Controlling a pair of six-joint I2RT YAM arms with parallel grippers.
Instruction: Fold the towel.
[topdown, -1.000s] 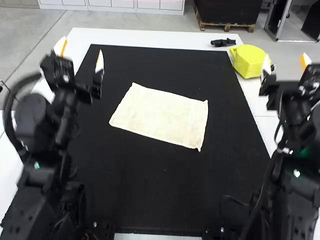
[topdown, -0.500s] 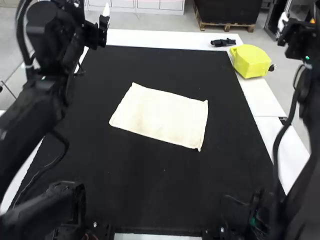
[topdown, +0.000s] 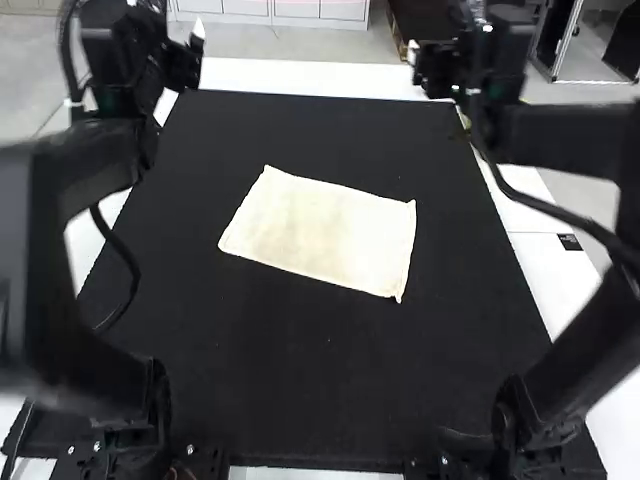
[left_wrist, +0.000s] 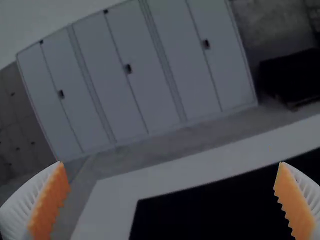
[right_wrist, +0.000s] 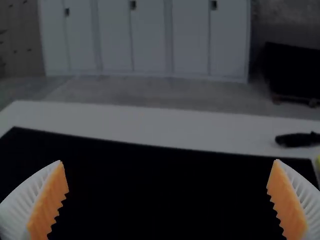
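Now I'm swinging my right pincer (right_wrist: 168, 160) inward, wide like my left pincer (left_wrist: 170, 162), the flat towel (topdown: 320, 232) awaiting folding.

No readable text, brand, number or sign. Small dark rectangular patch (topdown: 569, 242) with pale marks on white part of counter (topdown: 530, 222), near high view's right side; marks too small to read.
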